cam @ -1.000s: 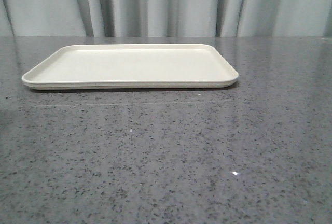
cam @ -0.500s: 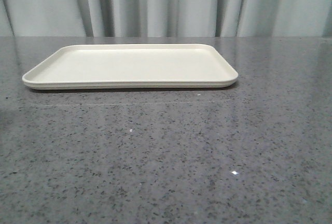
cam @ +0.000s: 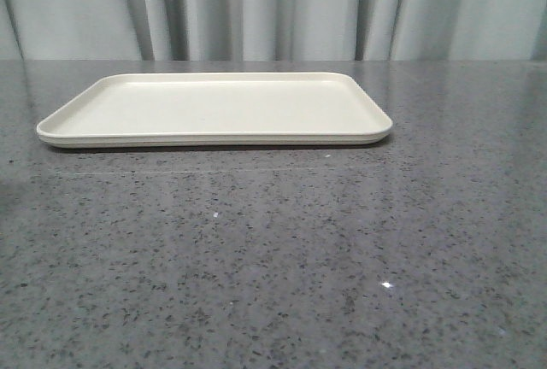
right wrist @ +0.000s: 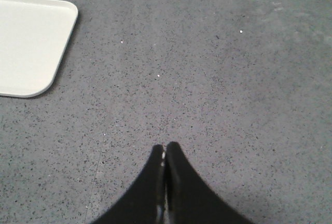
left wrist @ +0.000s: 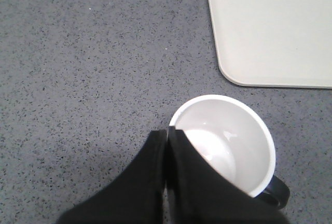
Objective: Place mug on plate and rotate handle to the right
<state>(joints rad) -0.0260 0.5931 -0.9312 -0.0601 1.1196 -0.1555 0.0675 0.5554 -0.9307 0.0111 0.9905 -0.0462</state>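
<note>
On the speckled grey tabletop (cam: 273,258) nothing has shifted, the plate (cam: 214,108) stays bare, and we see our left hand (left wrist: 167,136) closed on nothing above the mug (left wrist: 228,146) at lower right, right hand (right wrist: 165,151) pressed together.

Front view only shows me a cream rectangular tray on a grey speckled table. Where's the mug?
Observer: The left wrist view shows the white cylindrical mug upright on the grey speckled table, beside a corner of the cream rectangular tray, not on it.
Operator: Is anything holding it?
Observer: The left hand looks closed on nothing, above the mug.
Operator: And the handle?
Observer: The black loop handle sits on the mug's side facing away from the tray.
</note>
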